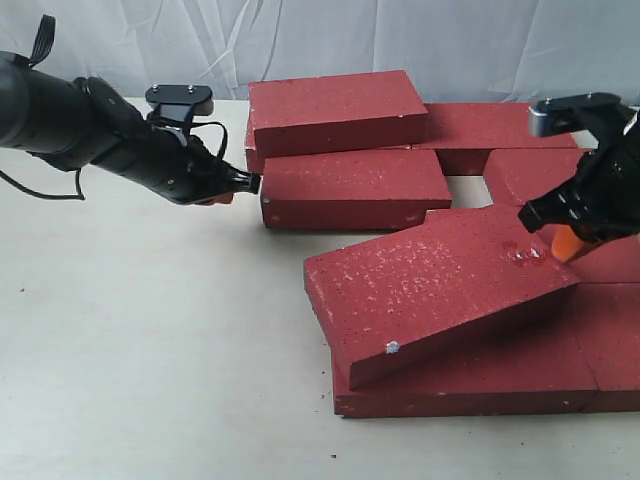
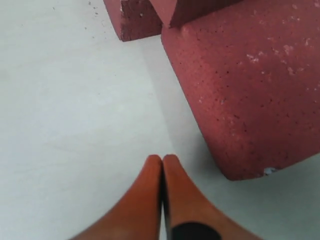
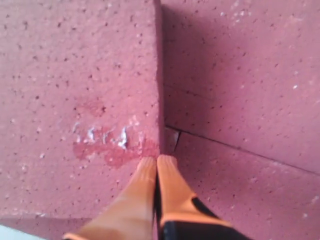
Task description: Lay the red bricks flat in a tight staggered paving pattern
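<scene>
Red bricks (image 1: 520, 125) are grouped on the far and right part of the pale counter (image 1: 150, 350), but the paving is not yet flat. One tilted brick (image 1: 440, 285) lies askew over the near row (image 1: 470, 385). A stacked brick (image 1: 335, 100) is set on top of the far-left ones.

The right gripper (image 3: 157, 161) is pressed closed with nothing held. Its tips are set at the right edge of the tilted brick, beside a scuffed patch (image 3: 107, 142). The left gripper (image 2: 162, 159) is likewise closed and empty, low over the counter and just beside the left end of the middle brick (image 1: 355, 188). Whether contact is made there cannot be told.

The step in hand is judged to be nudging with closed fingers rather than lifting. For the next move, the tilted brick would need to be slid off the bricks beneath it onto bare counter, laid flat, then pressed tight against its neighbours with the joints offset. A steady push is called for, so that the bricks already laid are not disturbed.
</scene>
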Motion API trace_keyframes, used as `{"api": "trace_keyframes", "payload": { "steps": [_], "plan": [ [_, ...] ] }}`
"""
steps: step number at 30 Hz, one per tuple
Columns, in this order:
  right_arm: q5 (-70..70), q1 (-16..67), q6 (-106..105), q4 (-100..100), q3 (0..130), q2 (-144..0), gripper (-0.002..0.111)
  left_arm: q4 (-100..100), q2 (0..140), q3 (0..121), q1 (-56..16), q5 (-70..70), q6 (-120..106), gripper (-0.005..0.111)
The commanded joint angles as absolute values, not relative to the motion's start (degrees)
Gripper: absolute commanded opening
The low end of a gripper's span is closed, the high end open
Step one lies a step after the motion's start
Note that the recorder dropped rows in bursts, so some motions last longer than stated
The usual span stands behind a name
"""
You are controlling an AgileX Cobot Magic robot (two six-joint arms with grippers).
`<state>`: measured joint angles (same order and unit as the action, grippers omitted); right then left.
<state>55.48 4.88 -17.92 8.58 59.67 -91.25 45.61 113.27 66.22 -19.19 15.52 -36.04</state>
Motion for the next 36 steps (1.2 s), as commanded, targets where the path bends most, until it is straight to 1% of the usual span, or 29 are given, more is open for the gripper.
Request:
{"api": "trace_keyframes", "payload": {
  "steps": [1,4,5,7,10,15,26,36],
  "plan": [
    [43.9,4.7,-17.8,7.7,59.0,-86.7,-0.001,46.3,112.7,66.1,-18.9,11.8,-36.2,0.0],
    [36.2,4.7,-18.2,15.0,59.3,-85.9,-0.001,46.3,113.3,66.7,-18.9,10.2,-36.2,0.0],
    [35.6,4.8,-20.1,17.2,60.0,-86.8,-0.001,46.3,113.9,67.5,-18.9,10.7,-36.2,0.0],
    [39.1,5.7,-23.8,19.5,63.5,-90.2,-0.001,46.2,115.6,69.4,-18.9,12.3,-36.2,0.0],
    [46.1,6.4,-23.9,19.4,70.4,-96.4,-0.001,46.2,117.4,71.5,-18.9,12.8,-36.1,0.0],
    [48.0,6.4,-23.8,19.8,77.0,-103.1,-0.001,46.9,118.7,72.8,-19.0,14.0,-36.1,0.0],
    [47.4,6.4,-23.8,20.5,77.5,-105.6,-0.001,49.3,120.2,73.3,-21.6,13.5,-36.2,0.0],
    [48.5,6.4,-23.9,20.4,77.5,-105.6,-0.001,50.4,124.5,77.4,-25.0,15.4,-36.2,0.0]
  ]
}}
